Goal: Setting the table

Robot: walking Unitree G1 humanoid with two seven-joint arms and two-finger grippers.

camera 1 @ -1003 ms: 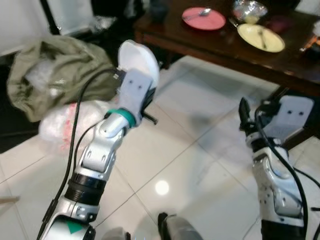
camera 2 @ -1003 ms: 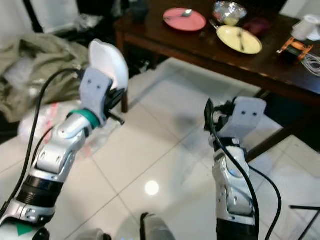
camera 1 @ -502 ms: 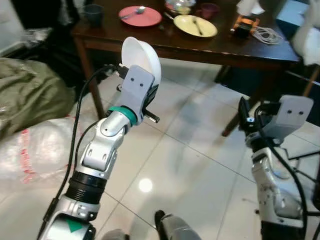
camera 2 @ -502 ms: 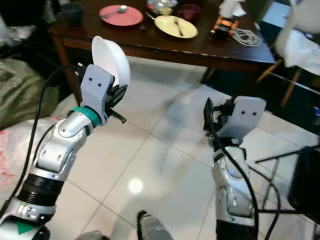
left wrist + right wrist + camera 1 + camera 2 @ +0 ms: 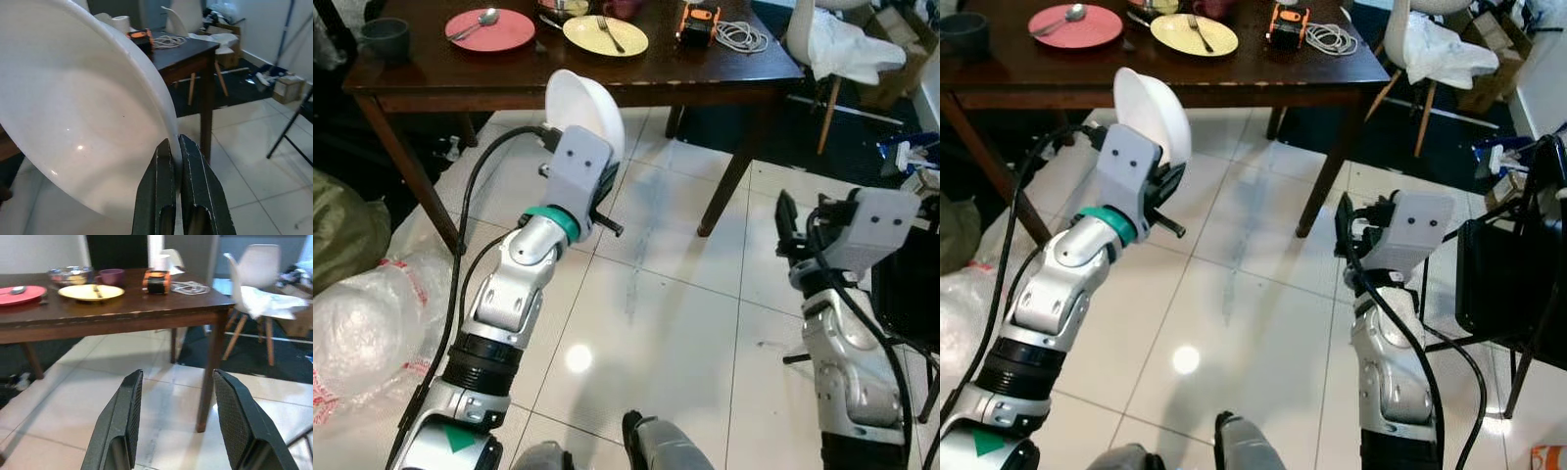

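The left gripper point(image 5: 175, 147) grasps an empty white bowl point(image 5: 582, 106) by its rim, short of the desk point(image 5: 558, 73); the right gripper's point(image 5: 178, 416) fingers are released.

On the desk, a spoon point(image 5: 475, 22) lies on the pink plate point(image 5: 489, 29), a fork point(image 5: 611, 25) on the yellow plate point(image 5: 605, 35).

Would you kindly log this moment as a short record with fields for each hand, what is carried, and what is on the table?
left hand: raised before the table, fingers pinched shut on the rim of the white bowl
right hand: open, holding nothing, pointed at the table
table: dark wooden table ahead, on the white tiled floor
on table: pink plate with spoon, yellow plate with fork, dark cup, orange device, coiled white cable
task status: bowl not yet set down
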